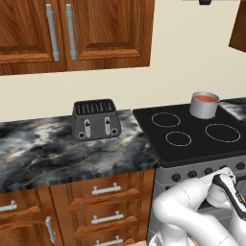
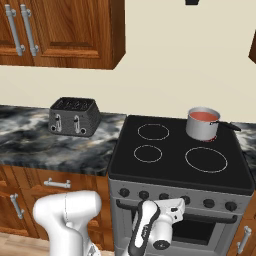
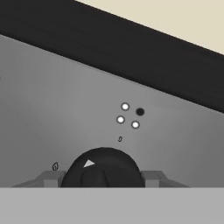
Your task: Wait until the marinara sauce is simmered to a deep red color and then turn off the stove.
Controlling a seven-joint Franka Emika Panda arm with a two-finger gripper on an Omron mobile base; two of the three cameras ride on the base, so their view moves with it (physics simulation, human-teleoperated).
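Note:
The marinara sauce [image 1: 205,98] [image 2: 203,115] is an orange-red disc in a small silver saucepan [image 1: 203,109] [image 2: 201,129] on the back right burner of the stove [image 1: 192,141] [image 2: 172,167]. My gripper [image 1: 224,174] [image 2: 174,203] is pressed against the stove's grey front panel, in the row of black knobs. In the hand view a black knob [image 3: 103,168] with a white pointer mark sits between the two fingertips of the gripper [image 3: 103,180], which is shut on it. Small burner dots are printed above it.
A dark slotted toaster [image 1: 95,119] [image 2: 74,116] stands on the marble counter [image 1: 53,153] [image 2: 30,135] left of the stove. Wooden cabinets [image 1: 72,33] hang above and drawers [image 1: 105,190] sit below. Other knobs [image 2: 209,203] line the panel to the right.

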